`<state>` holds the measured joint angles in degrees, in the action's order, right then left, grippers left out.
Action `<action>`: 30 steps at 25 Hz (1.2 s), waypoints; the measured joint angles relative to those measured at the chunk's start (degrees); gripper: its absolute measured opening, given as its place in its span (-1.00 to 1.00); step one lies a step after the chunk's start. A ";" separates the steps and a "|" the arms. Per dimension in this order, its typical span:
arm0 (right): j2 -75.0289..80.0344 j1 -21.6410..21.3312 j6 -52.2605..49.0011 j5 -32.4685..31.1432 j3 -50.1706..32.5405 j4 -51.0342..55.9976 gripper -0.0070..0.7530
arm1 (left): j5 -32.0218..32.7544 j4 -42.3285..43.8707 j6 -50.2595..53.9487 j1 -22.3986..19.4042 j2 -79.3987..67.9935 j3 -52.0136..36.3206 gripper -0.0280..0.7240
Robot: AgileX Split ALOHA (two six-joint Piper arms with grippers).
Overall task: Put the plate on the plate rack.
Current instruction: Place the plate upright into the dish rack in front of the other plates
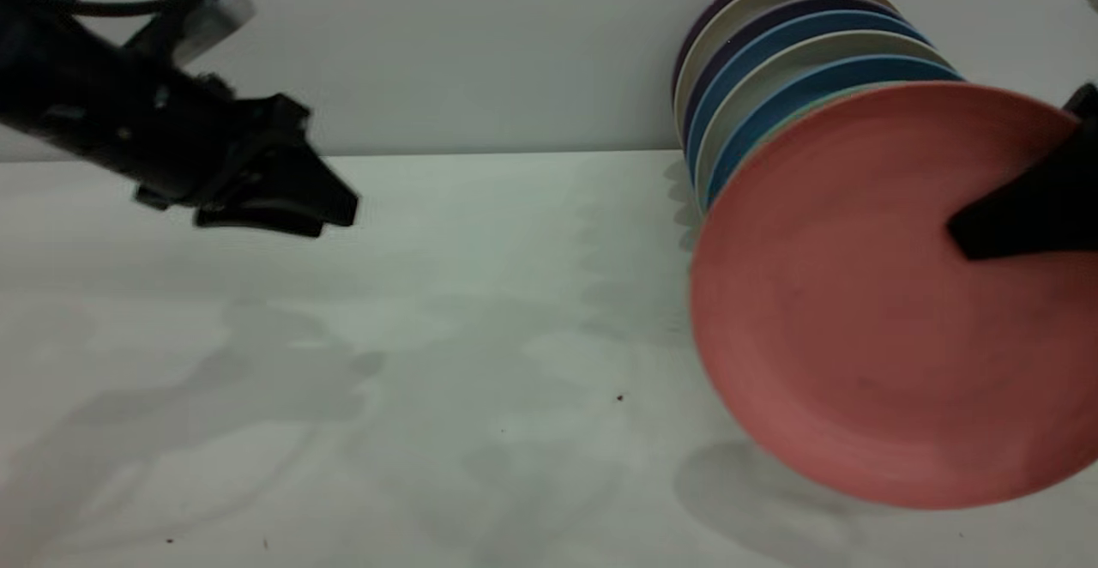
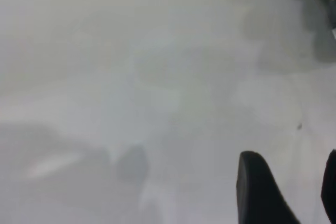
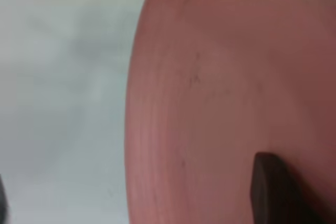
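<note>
Right gripper (image 1: 974, 238) clamped on plate (image 1: 849, 311), held upright off table (image 1: 480, 311), just ahead of racked plates (image 1: 772, 62) behind it. Left gripper (image 1: 330, 212) idle, well apart; fingers half open.

The plate (image 1: 858, 311) is held up on edge above the worktop's (image 1: 480, 328) right, in front of a row of upright plates (image 1: 772, 45). The left claw (image 1: 330, 208) hangs far left, well apart.

Matte, smooth plastic plate (image 1: 858, 311) with faint dark smudges in my black matte right gripper (image 1: 986, 229); smooth white matte table (image 1: 429, 336)
</note>
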<state>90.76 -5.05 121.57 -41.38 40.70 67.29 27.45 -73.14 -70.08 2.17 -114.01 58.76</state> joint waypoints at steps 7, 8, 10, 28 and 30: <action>-0.24 0.00 0.00 -2.35 8.68 -14.25 -0.56 | -0.05 7.92 4.03 -0.84 0.00 0.00 -0.03; -0.24 0.21 0.00 -2.76 9.82 -15.31 -0.56 | -0.05 8.31 4.08 -0.84 0.00 0.00 -0.03; -0.24 0.83 0.00 -3.23 12.53 -17.44 -0.56 | -0.05 8.68 4.09 -0.84 0.00 0.00 -0.03; 3.42 2.87 0.00 1.07 24.15 -20.14 -0.56 | -0.22 8.97 4.13 -0.84 0.00 0.00 -0.03; 4.50 2.87 0.00 1.13 25.09 -20.14 -0.56 | -0.26 8.97 4.13 -0.84 0.00 0.00 -0.03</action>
<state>95.26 -2.17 121.57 -40.25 65.79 47.15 27.19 -64.17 -65.95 1.33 -114.01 58.76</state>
